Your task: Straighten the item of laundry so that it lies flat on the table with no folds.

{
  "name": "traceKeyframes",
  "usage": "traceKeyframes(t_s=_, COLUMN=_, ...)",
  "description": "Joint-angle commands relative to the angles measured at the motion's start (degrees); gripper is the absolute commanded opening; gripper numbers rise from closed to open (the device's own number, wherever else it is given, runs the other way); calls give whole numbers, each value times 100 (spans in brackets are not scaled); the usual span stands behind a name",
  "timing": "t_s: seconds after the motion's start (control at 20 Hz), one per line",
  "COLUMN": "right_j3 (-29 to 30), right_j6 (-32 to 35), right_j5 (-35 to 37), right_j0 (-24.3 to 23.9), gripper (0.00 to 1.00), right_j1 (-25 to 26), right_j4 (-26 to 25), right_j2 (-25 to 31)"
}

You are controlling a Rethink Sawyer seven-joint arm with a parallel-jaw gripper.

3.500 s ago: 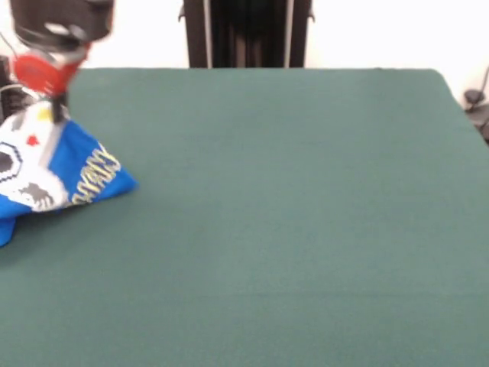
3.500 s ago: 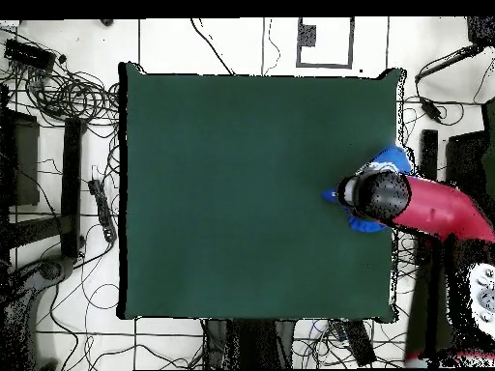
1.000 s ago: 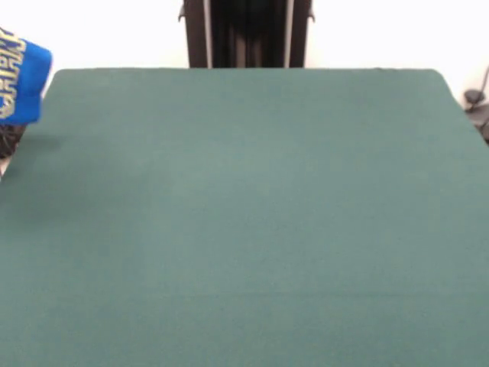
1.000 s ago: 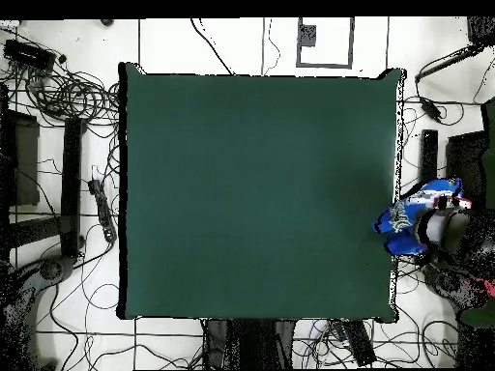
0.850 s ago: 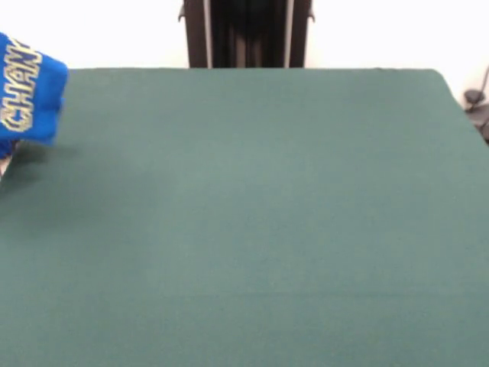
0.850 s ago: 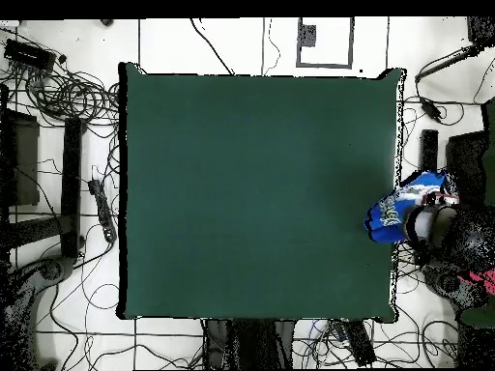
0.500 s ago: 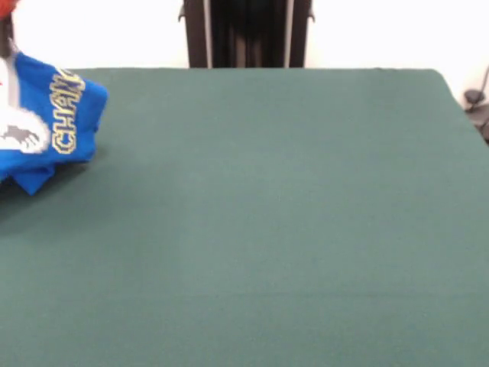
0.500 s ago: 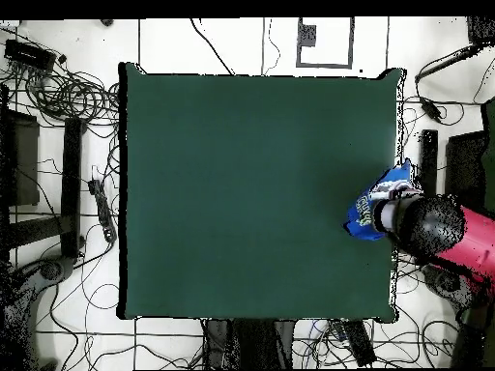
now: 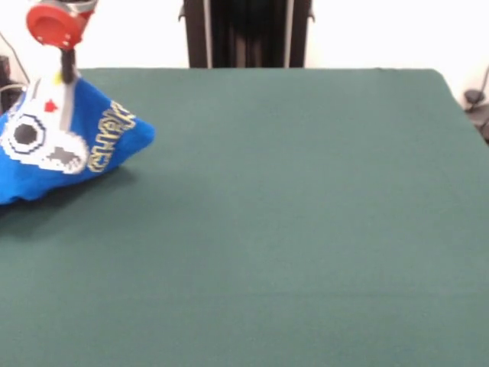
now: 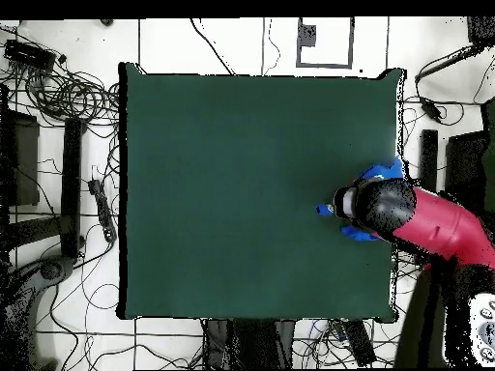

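The item of laundry (image 9: 42, 172), a bright blue T-shirt with a white-grey pixel print and yellow lettering, hangs in a tent-like peak at the left edge of the table (image 9: 306, 214). Its lower part hangs bunched above the green surface. My gripper (image 9: 66, 76) is shut on the peak of the shirt, under a red round part of the arm. In the overhead view the red arm (image 10: 435, 224) and its black head cover most of the shirt (image 10: 382, 172). Only blue edges of it show, near the right edge of the table (image 10: 242, 193).
The black pedestal (image 9: 246, 34) stands beyond the far edge. Cables (image 10: 68, 97) and stands lie on the floor around the table. The shirt hangs close to the table's side edge, with wide green surface beside it.
My gripper has carried the shirt from beyond the table's side edge back over the table, and its bottom now hangs above the surface.
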Motion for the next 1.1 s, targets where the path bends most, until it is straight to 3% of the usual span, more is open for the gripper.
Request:
traceKeyframes(t_s=0.05, right_j3=213, right_j6=2566, right_j5=656, right_j0=742, gripper=0, right_j1=196, right_j4=1129, right_j2=-304)
traceKeyframes(t_s=0.35, right_j3=224, right_j6=3022, right_j5=663, right_j0=1252, gripper=0, right_j1=364, right_j4=1725, right_j2=-907)
traceKeyframes(t_s=0.75, right_j3=277, right_j6=3082, right_j5=539, right_j0=1413, gripper=0, right_j1=343, right_j4=2293, right_j2=-1313)
traceKeyframes(t_s=0.9, right_j3=453, right_j6=2727, right_j5=73, right_j0=1308, gripper=0, right_j1=258, right_j4=2374, right_j2=-1254)
traceKeyframes(t_s=1.1, right_j3=414, right_j6=2189, right_j5=441, right_j0=1295, gripper=0, right_j1=151, right_j4=2172, right_j2=-1359)
